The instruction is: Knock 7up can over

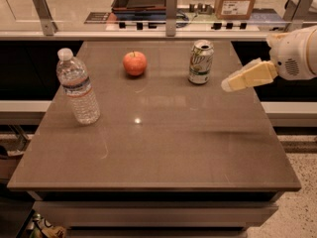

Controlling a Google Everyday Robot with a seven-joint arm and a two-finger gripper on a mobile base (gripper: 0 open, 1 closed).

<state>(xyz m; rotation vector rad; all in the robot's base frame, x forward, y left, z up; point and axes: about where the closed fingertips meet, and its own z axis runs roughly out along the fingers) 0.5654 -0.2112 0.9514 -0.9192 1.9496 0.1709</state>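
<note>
— Where's the can?
— Upper centre-right, upright on the table.
— And the gripper?
— Right of it, near but apart, roughly level with its top (placed for a sideways shove, I'd judge). Spread or pressed together, I can't tell.

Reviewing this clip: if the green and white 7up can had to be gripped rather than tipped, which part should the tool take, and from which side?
Probably its mid-body, coming from the right side of the view. The green and white aluminium 7up can stands upright with straight round walls, and the cream tool hovers just right of it, not touching.
</note>
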